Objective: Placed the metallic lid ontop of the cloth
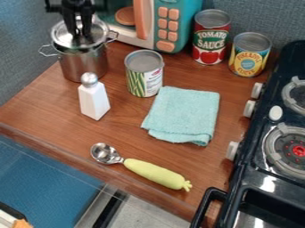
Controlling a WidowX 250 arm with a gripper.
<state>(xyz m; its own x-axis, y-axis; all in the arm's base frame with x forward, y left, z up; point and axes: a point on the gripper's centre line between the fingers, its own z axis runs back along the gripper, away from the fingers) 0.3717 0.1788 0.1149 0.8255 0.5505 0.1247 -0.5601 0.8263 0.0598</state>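
microwave point(168, 23): top cut off | stove point(257, 171): right side cut off | lid point(62, 35): part-hidden

And here's black on the claw point(79, 34), right against the silver shine of the lid point(61, 38) and pot point(83, 64)! Warm reddish-brown wood grain runs along the bench point(53, 104), and there's the cloth point(183, 111) in plain pale turquoise. White body, silver cap on the shaker point(94, 100); green stripes and white on the near can point(144, 73); bold red on the tall can point(211, 38); yellow on the short can point(250, 55)! Teal toy microwave point(181, 5), orange buttons point(168, 35), and a silver spoon point(106, 153) with a lime-green handle point(155, 173). Glossy black stove point(268, 180), red burner centre point(298, 150)!
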